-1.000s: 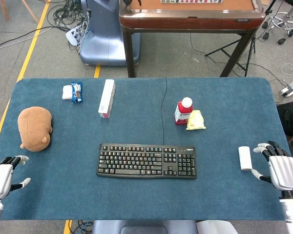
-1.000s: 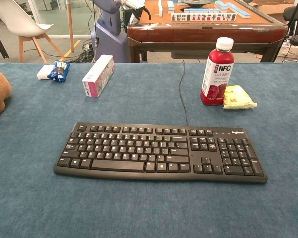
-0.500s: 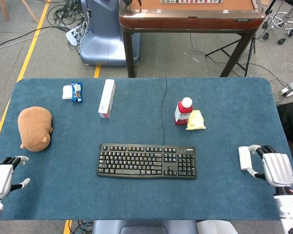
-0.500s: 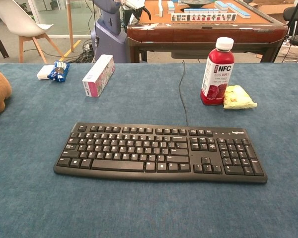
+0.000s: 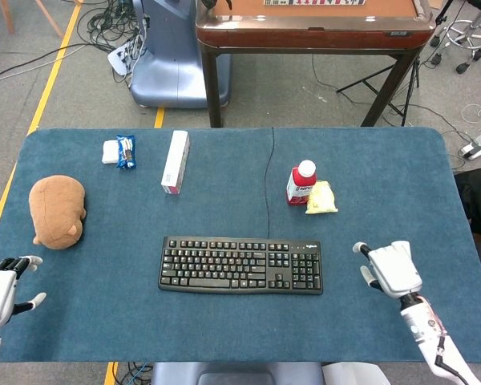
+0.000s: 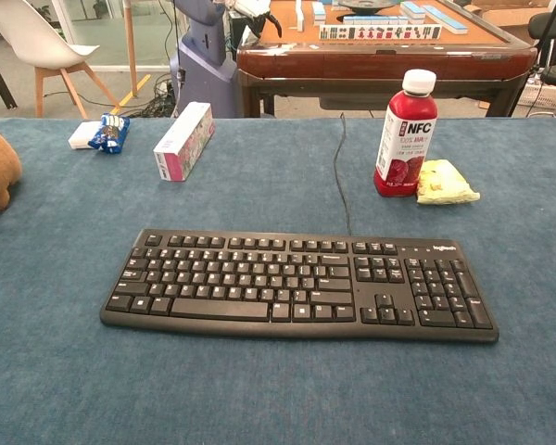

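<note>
The right hand hovered over the table just right of the black keyboard, covering the spot of a small white block; whether its fingers held the block could not be told. The left hand lay at the near left edge, fingers apart, holding nothing, nearest the brown plush toy. Farther off stood a red bottle touching a yellow packet.

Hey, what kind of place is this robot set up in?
Probably a robotics lab or test room rather than a home. A blue-covered table holds unrelated items such as a black keyboard and a brown plush toy; cables sprawl on the floor, and a mahjong table stands behind.
</note>
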Motion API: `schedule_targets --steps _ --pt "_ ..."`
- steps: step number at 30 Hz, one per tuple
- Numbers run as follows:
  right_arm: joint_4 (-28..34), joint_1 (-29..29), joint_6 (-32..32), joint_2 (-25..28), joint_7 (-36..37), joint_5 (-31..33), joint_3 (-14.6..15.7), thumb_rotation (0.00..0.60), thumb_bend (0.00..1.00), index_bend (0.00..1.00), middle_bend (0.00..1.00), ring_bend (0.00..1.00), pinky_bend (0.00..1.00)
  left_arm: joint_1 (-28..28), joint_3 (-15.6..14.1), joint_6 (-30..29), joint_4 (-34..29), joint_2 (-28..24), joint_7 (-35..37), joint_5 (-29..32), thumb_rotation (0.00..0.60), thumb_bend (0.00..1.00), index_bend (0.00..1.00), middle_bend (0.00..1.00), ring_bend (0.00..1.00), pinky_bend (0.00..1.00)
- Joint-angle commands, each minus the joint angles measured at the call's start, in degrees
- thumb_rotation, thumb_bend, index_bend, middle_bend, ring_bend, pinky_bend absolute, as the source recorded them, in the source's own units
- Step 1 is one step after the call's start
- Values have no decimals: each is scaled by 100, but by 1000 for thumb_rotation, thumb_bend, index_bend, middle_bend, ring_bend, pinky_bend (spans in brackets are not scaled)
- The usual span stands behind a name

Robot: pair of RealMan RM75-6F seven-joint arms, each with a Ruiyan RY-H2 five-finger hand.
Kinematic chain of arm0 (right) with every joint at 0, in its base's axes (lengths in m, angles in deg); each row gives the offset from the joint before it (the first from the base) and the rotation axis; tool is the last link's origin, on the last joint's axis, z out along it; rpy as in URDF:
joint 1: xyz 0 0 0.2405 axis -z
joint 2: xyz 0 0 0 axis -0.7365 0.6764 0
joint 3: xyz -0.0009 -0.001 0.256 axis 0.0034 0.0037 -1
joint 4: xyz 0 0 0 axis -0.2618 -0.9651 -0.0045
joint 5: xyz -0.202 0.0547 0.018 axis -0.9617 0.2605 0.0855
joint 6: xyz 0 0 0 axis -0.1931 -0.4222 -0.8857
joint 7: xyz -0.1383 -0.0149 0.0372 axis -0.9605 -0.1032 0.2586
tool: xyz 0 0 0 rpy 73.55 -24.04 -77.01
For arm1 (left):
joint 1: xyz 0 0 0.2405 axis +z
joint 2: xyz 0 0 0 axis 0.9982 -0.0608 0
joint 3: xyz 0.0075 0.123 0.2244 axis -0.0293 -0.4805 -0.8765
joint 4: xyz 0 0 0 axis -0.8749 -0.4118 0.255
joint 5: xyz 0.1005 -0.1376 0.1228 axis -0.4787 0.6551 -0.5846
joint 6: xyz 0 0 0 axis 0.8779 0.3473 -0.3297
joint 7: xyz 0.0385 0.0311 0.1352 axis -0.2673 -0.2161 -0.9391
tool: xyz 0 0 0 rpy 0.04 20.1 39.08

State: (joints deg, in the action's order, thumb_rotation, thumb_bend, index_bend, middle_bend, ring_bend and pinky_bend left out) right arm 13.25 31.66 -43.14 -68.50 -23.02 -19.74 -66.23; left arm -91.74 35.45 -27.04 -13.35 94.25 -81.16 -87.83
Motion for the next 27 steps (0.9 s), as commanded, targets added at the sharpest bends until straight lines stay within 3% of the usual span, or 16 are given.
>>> schedule_targets --steps 1,5,9,15,27 --pt "6 -241 316 -250 -338 191 21 600 647 378 1000 1000 1000 12 -3 -23 -29 -25 -8 -13 600 29 366 447 347 563" --pt "-56 -394 488 -485 -560 294 38 600 809 378 1000 1000 1000 29 6 -60 -51 -54 9 -15 600 29 366 448 347 563" --pt "-133 -497 569 -700 -713 389 53 600 900 378 1000 1000 1000 24 14 -35 -54 -70 18 12 600 30 367 447 347 563" --pt "-199 -614 639 -893 -861 477 92 600 952 378 1000 1000 1000 36 25 -39 -112 -130 6 42 600 29 369 447 347 563" --pt "-474 -767 738 -1170 -867 604 181 600 962 378 1000 1000 1000 57 73 -27 -294 -241 -65 182 600 29 376 447 347 563"
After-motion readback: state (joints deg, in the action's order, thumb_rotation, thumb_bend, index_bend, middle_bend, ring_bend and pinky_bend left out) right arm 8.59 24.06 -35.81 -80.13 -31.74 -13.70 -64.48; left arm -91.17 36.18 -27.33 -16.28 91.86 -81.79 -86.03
